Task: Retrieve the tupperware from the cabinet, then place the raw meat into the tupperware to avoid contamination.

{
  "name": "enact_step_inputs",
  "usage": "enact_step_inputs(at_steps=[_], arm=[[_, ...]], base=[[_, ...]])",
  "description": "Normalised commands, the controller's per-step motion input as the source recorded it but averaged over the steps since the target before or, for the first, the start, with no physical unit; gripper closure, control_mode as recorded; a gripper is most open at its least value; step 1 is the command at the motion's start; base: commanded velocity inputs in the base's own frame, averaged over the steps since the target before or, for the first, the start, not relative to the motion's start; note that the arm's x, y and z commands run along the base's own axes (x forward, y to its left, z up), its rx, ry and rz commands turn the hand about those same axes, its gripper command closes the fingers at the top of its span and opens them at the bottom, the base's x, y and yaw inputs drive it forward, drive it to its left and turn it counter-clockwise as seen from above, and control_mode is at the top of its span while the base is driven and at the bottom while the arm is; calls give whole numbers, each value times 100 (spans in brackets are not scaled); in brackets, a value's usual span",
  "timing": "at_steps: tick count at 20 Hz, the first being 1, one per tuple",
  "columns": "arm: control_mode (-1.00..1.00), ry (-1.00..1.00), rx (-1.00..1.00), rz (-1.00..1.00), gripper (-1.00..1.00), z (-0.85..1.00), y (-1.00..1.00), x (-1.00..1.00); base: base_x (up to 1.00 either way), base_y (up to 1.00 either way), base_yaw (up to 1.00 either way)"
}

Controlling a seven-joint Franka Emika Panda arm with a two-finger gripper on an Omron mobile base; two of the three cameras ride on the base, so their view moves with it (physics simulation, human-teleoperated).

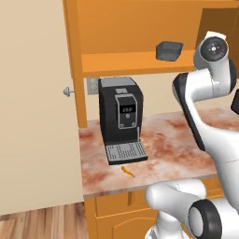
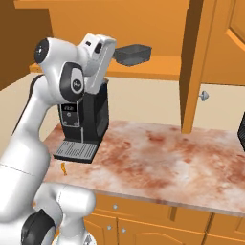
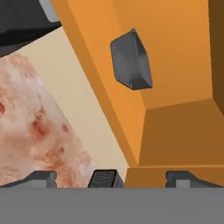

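Cabinet (image 1: 140, 28) doors open, dark tupperware (image 1: 169, 50) sitting on the inner shelf, up and to the right of the black coffee machine (image 1: 119, 116); gripper (image 3: 109, 178) spread wide, holding nothing, aimed at the shelf but well short of the tub. Raw meat (image 1: 127, 171) just a tiny sliver on the counter (image 1: 177, 144) right in front of the coffee machine's tray. Biggest risks probably: clipping the shelf lip on the way in, or nudging the tub deeper instead of straddling its wall.

Glossy white arm (image 2: 28, 124), dark round joints
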Motion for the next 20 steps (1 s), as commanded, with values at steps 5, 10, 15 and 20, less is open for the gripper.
enact_step_inputs(at_steps=[5, 10, 15, 20], arm=[[-100, 9, -1, 20, -100, 19, 24, 47], [-100, 6, -6, 16, -100, 2, 22, 54], [-100, 0, -14, 10, -100, -11, 21, 53], [-100, 3, -11, 3, -100, -3, 13, 34]], base=[[0, 0, 0], [0, 0, 0], [0, 0, 0], [0, 0, 0]])
